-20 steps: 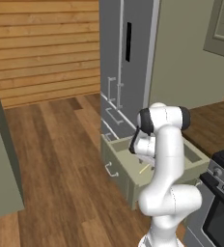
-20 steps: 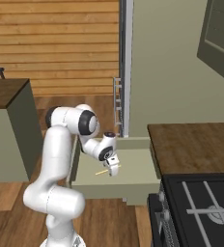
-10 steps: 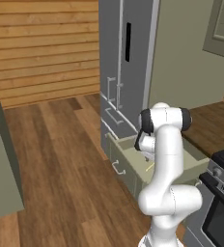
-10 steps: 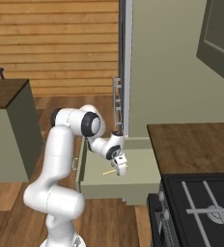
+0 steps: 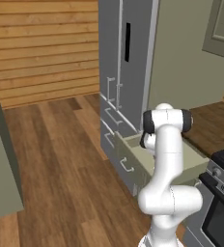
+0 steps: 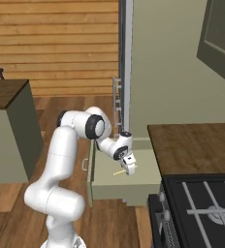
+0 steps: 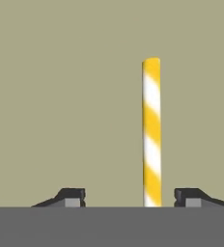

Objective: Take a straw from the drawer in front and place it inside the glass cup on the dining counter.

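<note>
The drawer (image 6: 129,189) stands pulled out, its pale beige box below the arm, and its sage-green front with a small silver handle (image 5: 126,166) faces the room. On its floor lies the straw (image 6: 118,172), a thin yellow stick. The hand view shows it close up as the yellow-and-white striped straw (image 7: 151,135). My gripper (image 6: 130,168) reaches down into the drawer over it. My gripper (image 7: 129,198) is open, and the straw runs between the fingertips (image 7: 71,197), nearer the right one and touching neither. The glass cup is out of view. A corner of the dining counter (image 6: 5,92) shows at the left.
Grey fridge panels (image 5: 126,58) with long handles rise just behind the drawer. A wood top (image 6: 197,145) and a black stove (image 6: 201,203) sit to the right of the drawer. Bare wood floor (image 5: 61,154) stretches left towards the sage-green base (image 5: 3,178).
The hand has stayed over the straw, and both have shifted with the drawer as it slid partly in. The jaws have stayed open around the straw.
</note>
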Available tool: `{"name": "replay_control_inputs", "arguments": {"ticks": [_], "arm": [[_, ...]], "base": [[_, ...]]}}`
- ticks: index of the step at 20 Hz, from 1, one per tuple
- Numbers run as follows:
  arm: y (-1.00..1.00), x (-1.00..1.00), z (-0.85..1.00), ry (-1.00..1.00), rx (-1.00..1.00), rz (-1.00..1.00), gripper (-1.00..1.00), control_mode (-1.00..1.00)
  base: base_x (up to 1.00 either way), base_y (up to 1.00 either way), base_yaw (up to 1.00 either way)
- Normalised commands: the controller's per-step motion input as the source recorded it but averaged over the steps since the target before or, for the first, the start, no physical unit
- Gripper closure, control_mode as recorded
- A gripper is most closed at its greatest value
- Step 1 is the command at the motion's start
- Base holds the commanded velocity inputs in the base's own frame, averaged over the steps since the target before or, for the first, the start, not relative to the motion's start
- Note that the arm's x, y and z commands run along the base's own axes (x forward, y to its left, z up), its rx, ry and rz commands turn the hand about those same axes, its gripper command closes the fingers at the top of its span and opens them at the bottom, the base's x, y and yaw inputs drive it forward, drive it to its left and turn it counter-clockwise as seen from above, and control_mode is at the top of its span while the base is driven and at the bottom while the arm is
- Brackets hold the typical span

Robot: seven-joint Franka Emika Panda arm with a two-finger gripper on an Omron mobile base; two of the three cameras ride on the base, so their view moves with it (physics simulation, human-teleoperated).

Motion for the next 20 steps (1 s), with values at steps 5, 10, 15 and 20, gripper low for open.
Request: {"name": "replay_control_inputs", "arguments": {"ticks": [5, 10, 15, 20], "arm": [[0.04, -0.17, -0.59, -0.16, -0.05, 0.0, 1.0, -1.0], [0.28, -0.21, -0.53, -0.17, -0.19, 0.0, 1.0, -1.0], [0.44, -0.19, -0.4, -0.12, -0.28, 0.0, 1.0, -1.0], [0.43, -0.01, -0.16, 0.01, -0.3, 0.01, 1.0, -1.0]], "base": [[0.0, 0.0, 0.0], [0.0, 0.0, 0.0], [0.0, 0.0, 0.0], [0.0, 0.0, 0.0]]}}
